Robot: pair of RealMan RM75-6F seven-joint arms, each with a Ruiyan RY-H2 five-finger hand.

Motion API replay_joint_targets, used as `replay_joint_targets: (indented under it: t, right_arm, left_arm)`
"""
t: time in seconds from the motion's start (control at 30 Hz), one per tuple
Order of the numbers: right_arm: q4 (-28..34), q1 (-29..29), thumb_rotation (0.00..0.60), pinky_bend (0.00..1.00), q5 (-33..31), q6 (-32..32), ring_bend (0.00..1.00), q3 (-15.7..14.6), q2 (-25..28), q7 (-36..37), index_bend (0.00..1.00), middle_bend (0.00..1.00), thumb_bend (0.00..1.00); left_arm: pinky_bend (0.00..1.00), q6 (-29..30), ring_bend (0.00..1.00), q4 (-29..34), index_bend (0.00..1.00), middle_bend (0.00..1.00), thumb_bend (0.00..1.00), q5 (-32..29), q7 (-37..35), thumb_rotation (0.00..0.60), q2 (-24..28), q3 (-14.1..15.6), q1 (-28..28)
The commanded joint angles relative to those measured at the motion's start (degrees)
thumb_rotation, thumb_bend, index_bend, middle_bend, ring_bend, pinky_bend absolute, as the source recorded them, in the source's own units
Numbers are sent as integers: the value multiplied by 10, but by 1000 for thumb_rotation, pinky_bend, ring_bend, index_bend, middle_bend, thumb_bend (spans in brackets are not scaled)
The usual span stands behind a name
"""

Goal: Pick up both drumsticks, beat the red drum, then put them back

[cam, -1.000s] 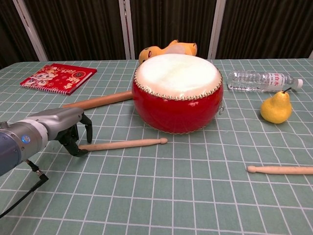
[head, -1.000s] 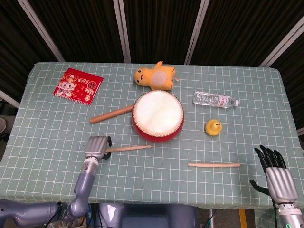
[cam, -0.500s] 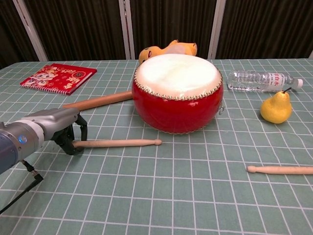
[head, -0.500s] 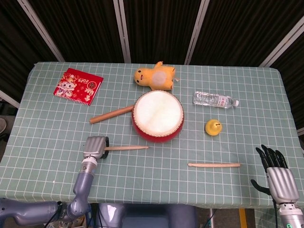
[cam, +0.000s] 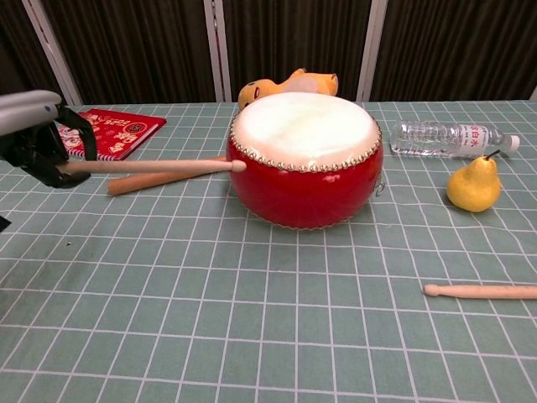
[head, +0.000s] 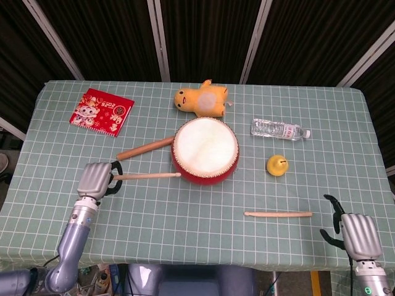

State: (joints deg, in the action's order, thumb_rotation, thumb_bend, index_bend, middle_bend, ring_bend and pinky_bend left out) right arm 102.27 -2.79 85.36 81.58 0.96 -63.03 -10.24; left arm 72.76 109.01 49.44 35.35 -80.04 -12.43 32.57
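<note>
Pale wood: the left drumstick (head: 145, 176) is in my left hand (head: 95, 179), fingers closed around its butt end, lifted off the bench (head: 185, 246). In the chest view it runs level from the hand (cam: 38, 143) toward the right, its tip (cam: 238, 166) just beside the near left wall of the red drum (cam: 304, 159); I cannot tell whether tip and drum touch.

The drum (head: 205, 150) sits upright mid-bench, white skin facing up.

The right drumstick (head: 278, 214) lies flat on the green checked cloth, near and to the right of the drum, well apart from it. In the chest view only its tip end (cam: 480, 291) shows, at the right edge.

My right hand (head: 357, 232) is at the near right corner of the bench, back of the hand up, holding nothing. Thumb sticks out to the left; the fingers look curled under, but how far I cannot tell. Not seen in the chest view.

Other items: a thicker wooden rod (head: 145, 148) lying left of the drum; red booklet (head: 101, 111) far left; yellow plush toy (head: 201, 100) behind the drum; water bottle (head: 279, 130) on its side far right; yellow pear (head: 277, 164) right of the drum.
</note>
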Motion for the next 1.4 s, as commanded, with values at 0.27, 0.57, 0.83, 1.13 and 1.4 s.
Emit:
replay_joint_targets:
  t: [0.27, 0.57, 0.83, 1.13, 1.4]
  right_arm:
    - [71, -62, 600, 1000, -154, -99, 1000, 31, -55, -163, 429, 1000, 251]
    - [16, -94, 600, 1000, -219, -89, 1000, 51, -145, -233, 463, 1000, 272]
    - [-61, -108, 600, 1000, -238, -83, 1000, 66, -203, -222, 514, 1000, 292]
    - [-108, -112, 600, 1000, -261, -95, 1000, 56, -227, -222, 514, 1000, 307]
    - [-136, -116, 600, 1000, -278, -98, 1000, 57, -243, -225, 515, 1000, 306]
  left_arm:
    - [1000, -1, 1000, 45, 757, 1000, 521, 27, -43, 600, 68, 1, -17]
    - [1000, -9, 1000, 57, 759, 1000, 522, 45, -62, 600, 94, 11, -22]
    - [1000, -15, 1000, 50, 762, 1000, 523, 56, -80, 600, 102, 23, -26]
    - [1000, -20, 1000, 46, 764, 1000, 523, 62, -93, 600, 104, 24, -24]
    - [1000, -20, 1000, 53, 767, 1000, 526, 68, -92, 600, 106, 29, -23]
